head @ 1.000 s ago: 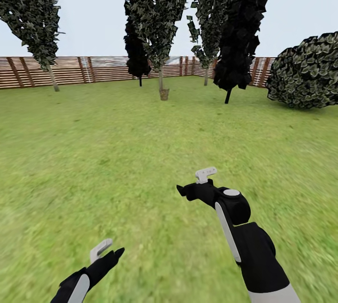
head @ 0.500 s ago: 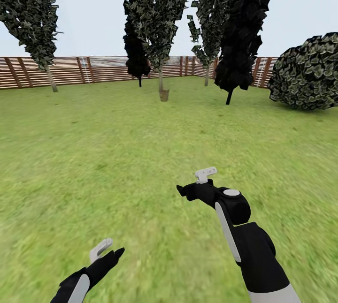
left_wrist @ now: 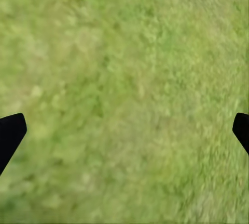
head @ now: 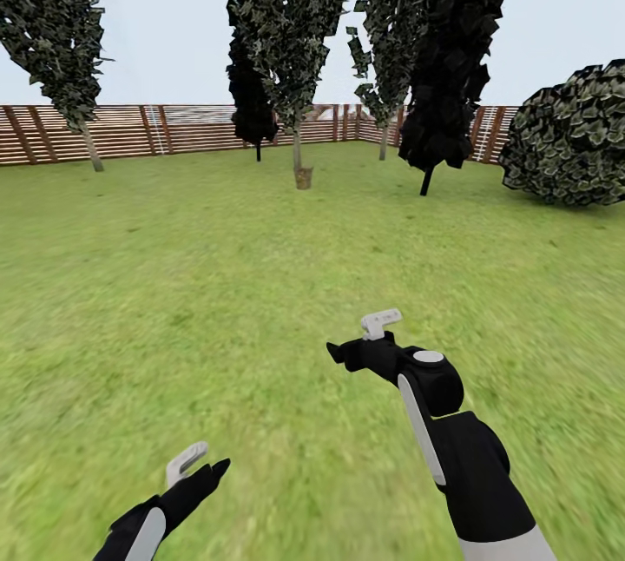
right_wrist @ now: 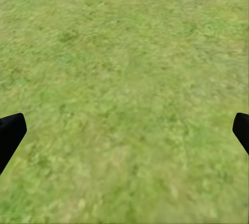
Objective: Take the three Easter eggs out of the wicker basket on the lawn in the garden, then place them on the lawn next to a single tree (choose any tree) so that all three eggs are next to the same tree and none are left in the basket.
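Far ahead on the lawn (head: 217, 283), a small tan wicker basket (head: 303, 176) stands at the foot of a tree (head: 296, 140) with a pale trunk. The Easter eggs are too far away to make out. My left gripper (head: 211, 468) hangs low at the near left, and the left wrist view has its black fingertips (left_wrist: 10, 133) wide apart over bare grass. My right gripper (head: 340, 352) is held higher at centre right; its fingertips (right_wrist: 10, 130) are likewise spread over grass. Both are open and hold nothing.
A brown slat fence (head: 130, 131) rings the far side of the garden. Another pale-trunked tree (head: 90, 147) stands at the far left, a dark tree with a thin black trunk (head: 425, 181) right of the basket, and a big round bush (head: 569, 140) at the far right.
The whole head view has shifted slightly, with the side trees and bush drifting outward, so the camera has moved. Both arms keep the same pose.
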{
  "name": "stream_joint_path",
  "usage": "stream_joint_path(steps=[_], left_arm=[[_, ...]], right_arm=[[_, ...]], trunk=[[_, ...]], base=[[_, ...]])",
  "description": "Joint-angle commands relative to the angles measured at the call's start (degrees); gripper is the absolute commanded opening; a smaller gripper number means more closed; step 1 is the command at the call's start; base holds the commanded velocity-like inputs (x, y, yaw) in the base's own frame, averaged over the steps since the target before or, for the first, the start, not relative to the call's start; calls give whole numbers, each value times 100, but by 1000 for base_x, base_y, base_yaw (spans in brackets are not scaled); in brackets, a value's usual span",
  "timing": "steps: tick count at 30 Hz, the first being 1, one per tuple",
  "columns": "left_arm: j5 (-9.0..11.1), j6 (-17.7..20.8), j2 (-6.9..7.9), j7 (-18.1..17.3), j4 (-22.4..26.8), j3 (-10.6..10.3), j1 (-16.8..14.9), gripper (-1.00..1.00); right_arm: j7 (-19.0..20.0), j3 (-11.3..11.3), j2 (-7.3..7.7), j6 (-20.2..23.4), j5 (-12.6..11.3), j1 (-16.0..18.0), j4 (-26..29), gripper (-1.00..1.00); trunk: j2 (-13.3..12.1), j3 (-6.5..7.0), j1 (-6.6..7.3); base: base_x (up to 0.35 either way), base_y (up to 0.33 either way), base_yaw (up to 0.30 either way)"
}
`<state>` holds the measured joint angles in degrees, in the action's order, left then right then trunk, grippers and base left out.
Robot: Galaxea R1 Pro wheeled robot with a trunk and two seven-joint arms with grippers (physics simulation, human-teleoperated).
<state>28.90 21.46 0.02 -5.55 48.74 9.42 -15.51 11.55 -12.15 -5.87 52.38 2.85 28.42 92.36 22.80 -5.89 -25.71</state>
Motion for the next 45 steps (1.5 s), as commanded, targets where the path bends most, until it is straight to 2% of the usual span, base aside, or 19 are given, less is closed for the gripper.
stream_joint_path(steps=[1, 45], left_arm=[[37, 42, -2, -16, 5, 16, -4, 100], [37, 42, -2, -16, 5, 14, -4, 100]], right_arm=[[26, 2, -2, 27, 31, 6, 5, 100], [20, 12, -1, 31, 33, 6, 1, 100]], trunk=[[12, -13, -7], [12, -13, -7]], base=[[334, 0, 0], [334, 0, 0]])
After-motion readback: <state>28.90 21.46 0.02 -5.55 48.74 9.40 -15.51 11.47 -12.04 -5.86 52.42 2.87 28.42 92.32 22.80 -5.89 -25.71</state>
